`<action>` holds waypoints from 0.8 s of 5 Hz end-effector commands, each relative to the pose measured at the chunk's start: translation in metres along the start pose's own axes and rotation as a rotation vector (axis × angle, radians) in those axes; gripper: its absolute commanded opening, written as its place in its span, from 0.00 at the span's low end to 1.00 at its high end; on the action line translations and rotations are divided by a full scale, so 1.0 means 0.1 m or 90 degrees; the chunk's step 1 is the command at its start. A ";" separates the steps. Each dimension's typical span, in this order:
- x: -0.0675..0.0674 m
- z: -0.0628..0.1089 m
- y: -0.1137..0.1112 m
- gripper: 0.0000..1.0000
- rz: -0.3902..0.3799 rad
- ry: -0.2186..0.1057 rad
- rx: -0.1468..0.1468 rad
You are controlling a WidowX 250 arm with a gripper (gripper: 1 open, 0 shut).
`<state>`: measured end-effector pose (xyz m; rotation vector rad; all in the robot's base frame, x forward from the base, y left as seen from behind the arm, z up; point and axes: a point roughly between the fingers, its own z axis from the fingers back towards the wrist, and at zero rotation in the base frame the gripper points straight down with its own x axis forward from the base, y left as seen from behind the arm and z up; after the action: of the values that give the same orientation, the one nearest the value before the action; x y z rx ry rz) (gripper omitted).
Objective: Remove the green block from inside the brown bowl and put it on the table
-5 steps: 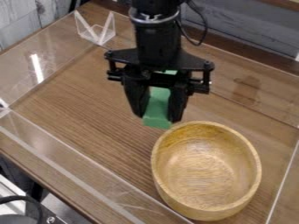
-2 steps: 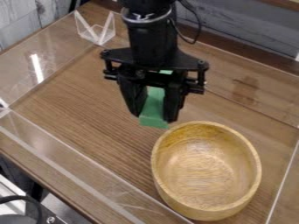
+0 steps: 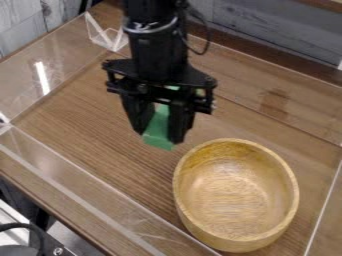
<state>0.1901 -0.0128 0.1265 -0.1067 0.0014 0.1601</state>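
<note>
One half of the job looks finished: the bowl (image 3: 237, 193) sits empty, its pale wooden inside bare, and the green block (image 3: 162, 128) is out of it. The block hangs in the air to the left of the bowl's rim and a little beyond it, pinched between the two dark fingers of the gripper (image 3: 162, 133), which points straight down over the table (image 3: 80, 120). The block's lower end shows below the fingers; much of the rest is visible between them. It appears tilted slightly, the bottom corner near the bowl's outer wall but apart from it.

What is left, by my reading, is the lowering and the release. The block does not yet rest on the wood; a gap shows between its lower edge and the surface. Bare wood lies left of the bowl, with the clear wall well away, so setting it down there should meet no obstacle. Afterward the fingers must spread and lift clear.
</note>
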 end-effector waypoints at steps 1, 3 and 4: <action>0.06 0.03 0.10 0.00 -0.021 -0.027 -0.001; 0.13 -0.12 0.25 0.00 -0.036 -0.026 0.004; 0.17 -0.17 0.32 0.00 -0.040 -0.028 0.005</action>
<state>0.1988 0.0173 0.1000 -0.1002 -0.0155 0.1059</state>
